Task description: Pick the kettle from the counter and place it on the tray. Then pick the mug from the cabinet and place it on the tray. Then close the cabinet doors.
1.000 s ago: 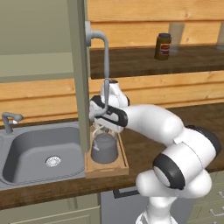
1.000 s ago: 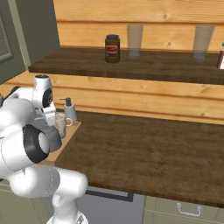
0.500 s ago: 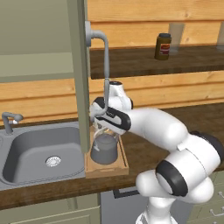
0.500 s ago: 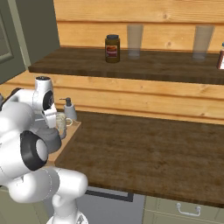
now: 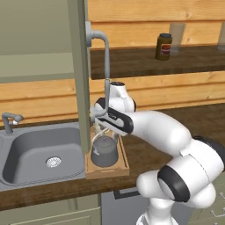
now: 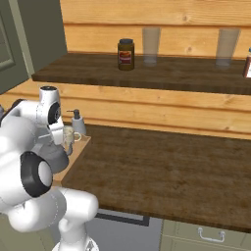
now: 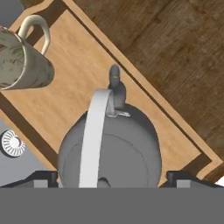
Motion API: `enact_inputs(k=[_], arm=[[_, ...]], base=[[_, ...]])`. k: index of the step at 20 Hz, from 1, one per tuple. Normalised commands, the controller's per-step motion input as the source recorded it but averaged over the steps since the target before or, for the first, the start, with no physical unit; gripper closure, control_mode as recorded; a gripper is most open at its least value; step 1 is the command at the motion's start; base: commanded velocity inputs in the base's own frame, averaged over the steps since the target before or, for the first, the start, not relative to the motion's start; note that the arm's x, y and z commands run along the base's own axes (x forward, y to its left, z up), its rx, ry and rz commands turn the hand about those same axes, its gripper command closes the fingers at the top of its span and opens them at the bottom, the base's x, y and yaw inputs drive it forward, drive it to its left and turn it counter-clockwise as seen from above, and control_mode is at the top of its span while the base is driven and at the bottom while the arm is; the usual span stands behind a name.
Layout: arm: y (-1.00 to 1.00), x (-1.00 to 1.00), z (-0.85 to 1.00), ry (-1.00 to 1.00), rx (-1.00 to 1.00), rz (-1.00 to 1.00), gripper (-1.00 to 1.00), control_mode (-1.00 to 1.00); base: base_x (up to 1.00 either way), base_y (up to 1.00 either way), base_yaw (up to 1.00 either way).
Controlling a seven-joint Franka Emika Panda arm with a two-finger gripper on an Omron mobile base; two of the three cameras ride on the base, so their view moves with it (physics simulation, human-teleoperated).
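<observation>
Left base view: the kettle [image 5: 104,152] sits on the wooden tray [image 5: 123,163] on the bench, just right of the sink [image 5: 26,151]. The white arm bends low from the lower right, its wrist above the tray beside the open cabinet door [image 5: 78,74]. From here I cannot tell whether the jaws are open.

Right base view: the mug [image 6: 68,136] stands on the tray's far end beside a soap dispenser [image 6: 77,122], with the hand close beside it.

Hand view: the gripper [image 7: 112,178] looks straight down on the kettle's grey lid and arched handle; the dark fingertips [image 7: 181,176] stand wide apart on either side, holding nothing, so the jaws are open. The mug sits upright on the tray, apart from the kettle.

Judging from this, both placements look done. What remains is closing the cabinet doors, which calls for lifting clear and swinging toward the open door.
</observation>
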Motion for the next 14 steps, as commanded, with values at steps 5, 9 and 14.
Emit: enact_inputs(k=[5, 9, 14], arm=[[-0.1, -0.2, 0.27, 0.0, 0.0, -0.07, -1.0, -1.0], [-0.12, -0.41, 0.64, 0.0, 0.0, -0.1, -1.0, -1.0], [-0.12, -0.72, 0.54, 0.0, 0.03, -0.08, -1.0, -1.0]], base=[[0.0, 0.0, 0.0], [0.0, 0.0, 0.0], [0.0, 0.0, 0.0]])
